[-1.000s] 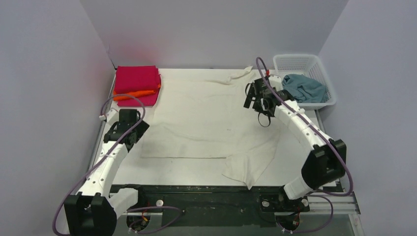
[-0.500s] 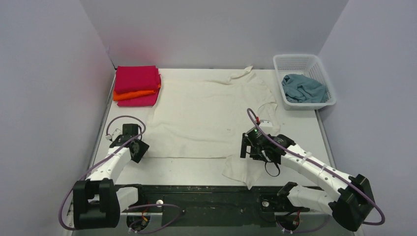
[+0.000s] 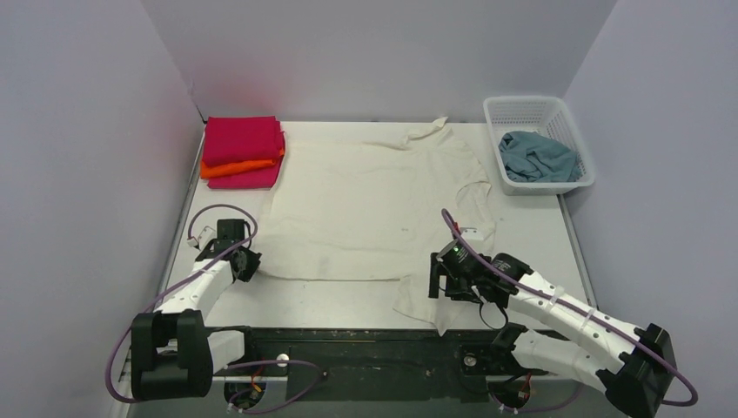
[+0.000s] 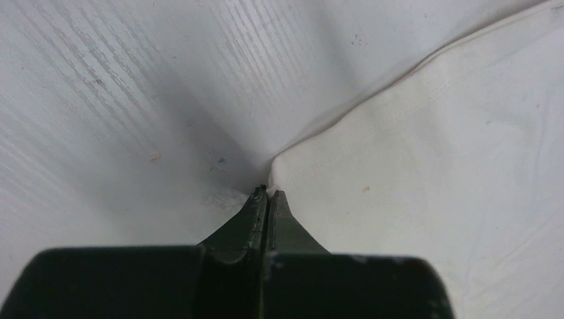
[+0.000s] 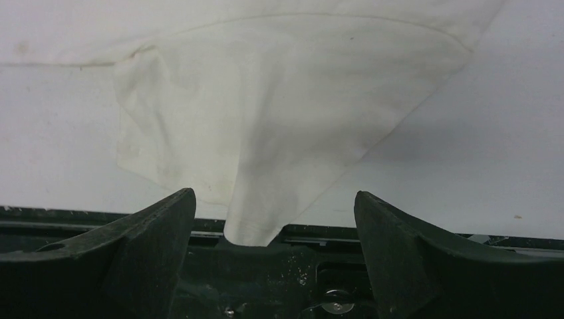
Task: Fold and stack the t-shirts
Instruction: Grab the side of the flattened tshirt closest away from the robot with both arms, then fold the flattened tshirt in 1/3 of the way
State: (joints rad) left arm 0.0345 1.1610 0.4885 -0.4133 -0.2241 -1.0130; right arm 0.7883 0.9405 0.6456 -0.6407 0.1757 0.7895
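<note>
Early stage of folding. The left gripper (image 4: 267, 194), jaws together, pinches the near-left hem corner of the cream t-shirt (image 3: 365, 200), which lies spread flat on the desk (image 3: 557, 235). The right gripper (image 5: 276, 199), jaws apart, hovers over the shirt's near-right flap at the desk edge. The magenta and orange t-shirts (image 3: 242, 152) lie folded and stacked far left. The grey-blue t-shirt (image 3: 538, 157) is crumpled in the basket (image 3: 526, 101). How many shirts the stack holds is unclear.

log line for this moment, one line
left gripper: shut on cream t-shirt corner | right gripper: open above sleeve | grey-blue t-shirt: in basket
</note>
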